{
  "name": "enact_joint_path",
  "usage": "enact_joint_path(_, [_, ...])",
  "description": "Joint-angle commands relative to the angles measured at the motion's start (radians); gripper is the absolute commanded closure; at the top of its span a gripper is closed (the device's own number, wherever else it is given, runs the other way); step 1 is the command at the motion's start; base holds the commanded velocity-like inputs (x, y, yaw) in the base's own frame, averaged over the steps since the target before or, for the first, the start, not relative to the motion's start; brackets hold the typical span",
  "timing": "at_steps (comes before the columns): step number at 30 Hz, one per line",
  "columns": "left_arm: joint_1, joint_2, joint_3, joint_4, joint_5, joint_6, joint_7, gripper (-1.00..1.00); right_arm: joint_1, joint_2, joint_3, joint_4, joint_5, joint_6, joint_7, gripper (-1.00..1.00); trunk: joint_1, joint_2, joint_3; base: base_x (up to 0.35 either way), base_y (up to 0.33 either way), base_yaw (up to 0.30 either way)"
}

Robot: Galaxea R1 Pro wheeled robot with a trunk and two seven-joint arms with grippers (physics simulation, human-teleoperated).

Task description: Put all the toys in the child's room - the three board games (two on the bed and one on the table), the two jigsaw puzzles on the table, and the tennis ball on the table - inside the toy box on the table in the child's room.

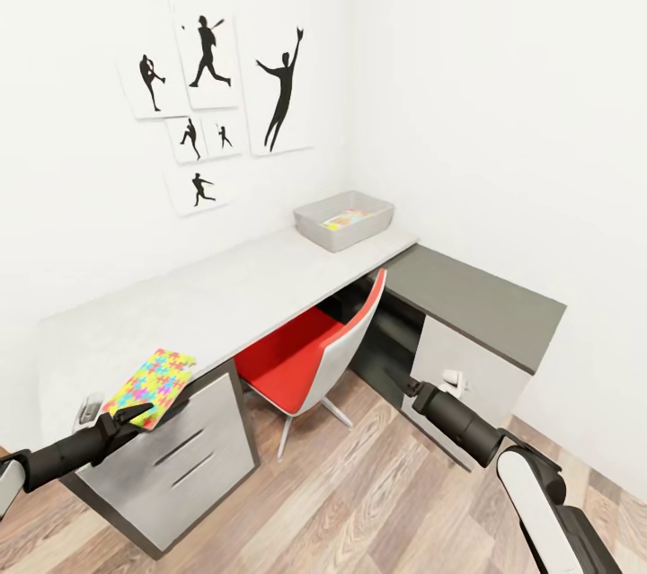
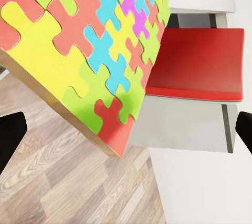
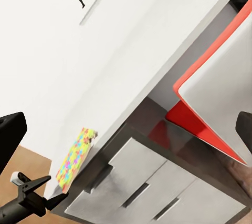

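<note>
Your left gripper (image 1: 135, 417) sits at the near end of the table (image 1: 225, 295), right at a puzzle (image 1: 153, 385) that overhangs the front edge above the drawers (image 1: 175, 457). In the left wrist view the puzzle (image 2: 89, 45) fills the space ahead and the fingertips (image 2: 10, 140) stand wide at either side, well off the board, so the jaws are open and nothing is gripped. The right wrist view shows the puzzle (image 3: 76, 158) tilted at the table corner with the left gripper (image 3: 39, 190) just beside it; whether a finger touches it, you cannot tell.

Your right gripper (image 1: 409, 387) hangs low over the floor (image 1: 359, 484), near the red chair (image 1: 310, 354) and the dark side unit (image 1: 476, 304). Its fingertips (image 3: 10, 134) are spread wide too, and it carries nothing.

The box (image 1: 344, 221) stands at the far end of the table, by the wall. Something flat and coloured lies in it, too small to name from here, so at least one item seems done. No ball or board game shows on the tabletop from here.

Likely still to do: grip this puzzle, carry it the length of the table to the box, then find whatever remains.
</note>
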Motion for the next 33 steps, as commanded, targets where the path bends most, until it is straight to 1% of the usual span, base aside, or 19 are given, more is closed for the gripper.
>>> enact_joint_path(1, [-0.001, 0.0, 0.003, 0.0, 0.001, 0.007, -0.002, -1.0, -0.001, 0.0, 0.0, 0.0, -0.008, 0.007, -0.001, -1.0, 0.0, -0.001, -0.001, 0.021, -0.006, 0.0])
enact_joint_path(11, [-0.001, 0.001, 0.004, 0.0, 0.001, 0.006, -0.004, -1.0, -0.001, 0.0, -0.001, 0.0, -0.007, 0.007, -0.001, -1.0, 0.0, -0.001, -0.001, 0.008, 0.0, 0.0])
enact_joint_path(17, [-0.001, 0.001, 0.004, 0.0, 0.001, 0.006, -0.005, -1.0, -0.001, 0.0, -0.002, 0.0, -0.007, 0.006, -0.002, -1.0, 0.0, -0.001, -0.001, 0.103, 0.072, 0.0])
enact_joint_path(30, [-0.001, 0.001, 0.004, 0.0, 0.001, 0.006, -0.005, -1.0, -0.001, 0.0, -0.003, 0.001, -0.009, 0.005, -0.002, -1.0, 0.0, -0.001, -0.001, 0.01, 0.006, 0.0])
enact_joint_path(33, [-0.001, 0.001, 0.004, 0.0, 0.001, 0.006, -0.005, -1.0, -0.001, 0.0, -0.003, 0.001, -0.009, 0.005, -0.002, -1.0, 0.0, -0.001, -0.001, 0.105, 0.043, 0.0])
